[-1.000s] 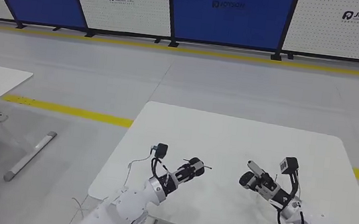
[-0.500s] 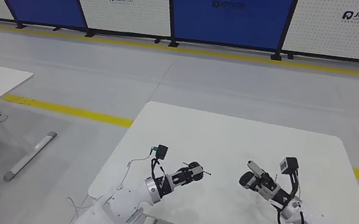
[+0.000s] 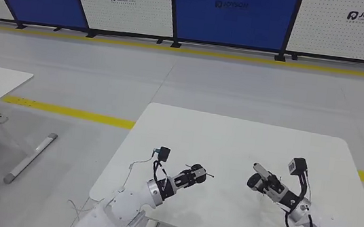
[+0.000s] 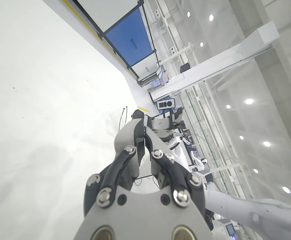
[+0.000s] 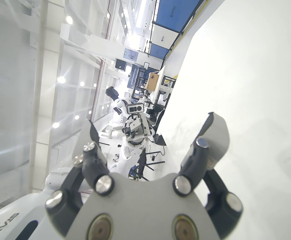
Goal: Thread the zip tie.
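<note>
Top view: left claw point(image 3: 195, 172) pinches the zip tie point(image 3: 208, 175) tight, its tip poking right toward the empty right claw point(image 3: 255, 176), spread wide.

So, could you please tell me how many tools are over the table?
2: the left tool over the table at its near-left part, shut on the zip tie; the right tool at near-right, open and empty.
</note>
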